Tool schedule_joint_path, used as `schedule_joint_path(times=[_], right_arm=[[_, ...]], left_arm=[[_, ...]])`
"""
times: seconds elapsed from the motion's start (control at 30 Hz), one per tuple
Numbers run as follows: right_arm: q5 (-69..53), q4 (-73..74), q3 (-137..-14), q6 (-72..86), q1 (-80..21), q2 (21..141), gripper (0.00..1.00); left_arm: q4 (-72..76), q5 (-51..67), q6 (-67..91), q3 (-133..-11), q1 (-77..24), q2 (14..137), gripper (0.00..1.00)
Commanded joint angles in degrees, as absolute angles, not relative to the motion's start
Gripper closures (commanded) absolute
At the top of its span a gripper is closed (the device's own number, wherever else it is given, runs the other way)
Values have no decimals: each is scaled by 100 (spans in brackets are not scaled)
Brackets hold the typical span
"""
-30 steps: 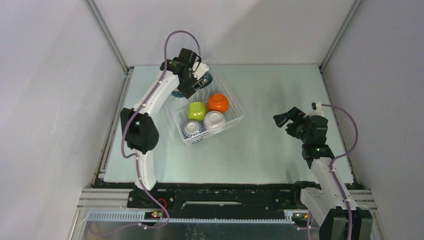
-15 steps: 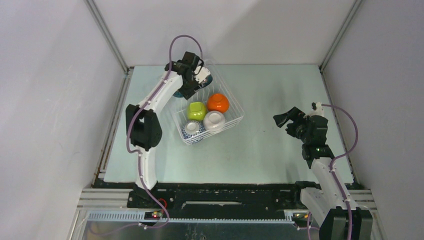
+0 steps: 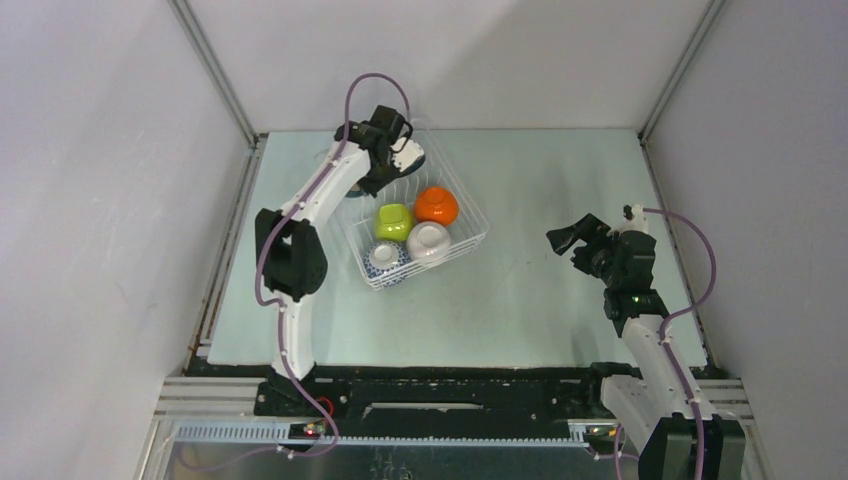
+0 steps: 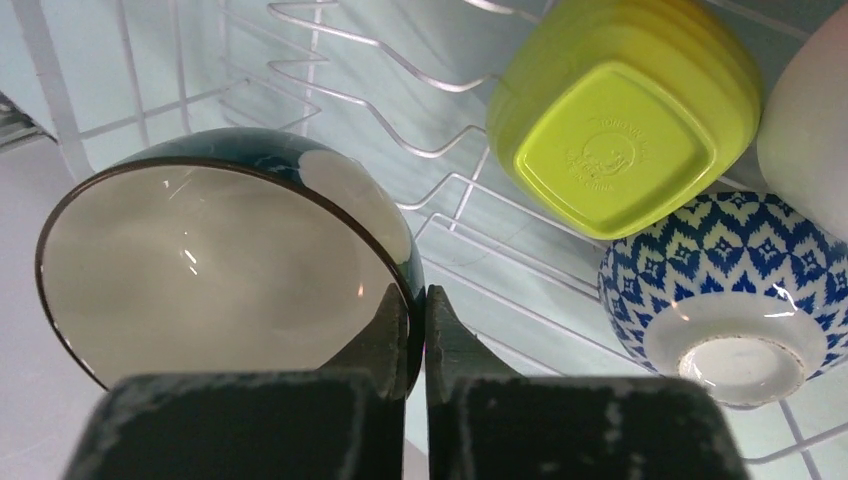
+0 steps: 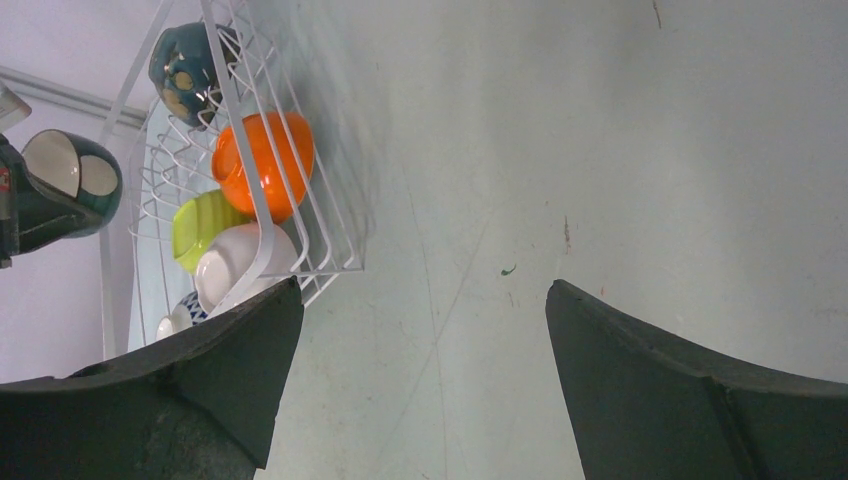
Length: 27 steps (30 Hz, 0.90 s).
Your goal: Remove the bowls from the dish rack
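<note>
The white wire dish rack [image 3: 478,224] stands at the back of the table, left of centre. My left gripper [image 3: 397,156] is at its far corner, shut on the rim of the teal-and-white bowl [image 4: 220,265]; one finger is inside the cream hollow, the other outside [image 4: 418,300]. In the rack lie the orange bowl [image 3: 436,205], lime green bowl [image 3: 393,221], white bowl [image 3: 428,241] and blue-and-white patterned bowl [image 3: 385,260]. A dark blue-green bowl [image 5: 185,70] sits at the rack's far end. My right gripper [image 3: 570,238] hangs open over bare table to the right, holding nothing.
White walls with metal corner posts close in the table on three sides. The rack's far corner lies close to the back wall. Pale green table surface [image 3: 560,170] stretches between the rack and my right arm.
The left gripper's jaws have gone from open to shut on the teal-and-white bowl's rim, and the wrist has shifted slightly. The right arm has not moved.
</note>
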<state>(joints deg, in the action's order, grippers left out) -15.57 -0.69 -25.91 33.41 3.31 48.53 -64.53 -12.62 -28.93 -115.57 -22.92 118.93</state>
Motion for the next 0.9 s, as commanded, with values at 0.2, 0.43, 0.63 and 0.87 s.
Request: schedule_joint_path(times=[0.2, 0.43, 0.63, 0.87], right_arm=[[-1529, -215, -2606, 3370, 352, 4806, 0], [-1469, -158, -2604, 3349, 352, 4722, 0], [-1467, -149, -2602, 3350, 352, 4707, 0], [-1527, -191, -2576, 3389, 343, 4690, 0]], left_arm=[[-6598, -1955, -2917, -12120, -2549, 11139, 100], [-6665, -2159, -2442, -12084, -2602, 10828, 100], [-6564, -3060, -870, -12024, -2610, 10583, 100], [-6138, -3576, -130, -10747, -2610, 9747, 100]])
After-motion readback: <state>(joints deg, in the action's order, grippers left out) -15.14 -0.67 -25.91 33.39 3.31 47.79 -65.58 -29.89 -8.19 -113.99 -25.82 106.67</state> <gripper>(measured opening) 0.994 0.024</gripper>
